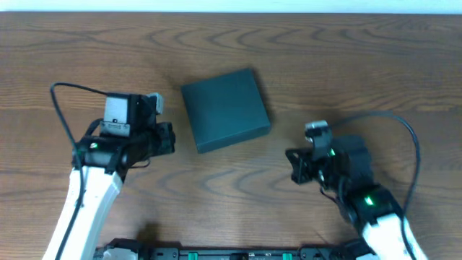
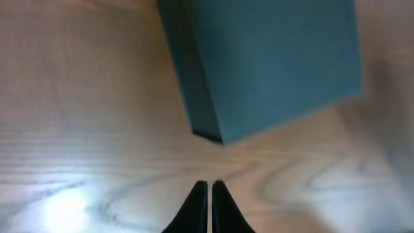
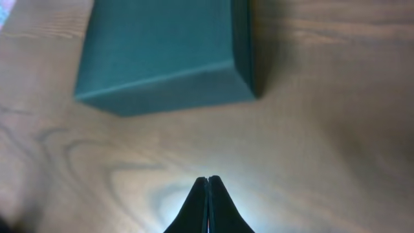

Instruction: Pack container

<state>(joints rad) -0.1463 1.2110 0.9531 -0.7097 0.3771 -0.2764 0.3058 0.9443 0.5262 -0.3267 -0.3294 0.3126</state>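
While the container (image 1: 225,110) lies closed on the table (image 1: 375,65), it is flanked, untouched, by both grippers. The jaws of the left gripper (image 2: 209,193) and the right gripper (image 3: 207,186) are pressed together, empty.

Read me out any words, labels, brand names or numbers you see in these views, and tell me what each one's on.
No readable text in any view.
Container: plain dark lid and sides, no print or label showing.
Table: bare wood grain, no markings.
Left arm and right arm: each shows a green light but no letters; anything printed on their housings is too small to read.
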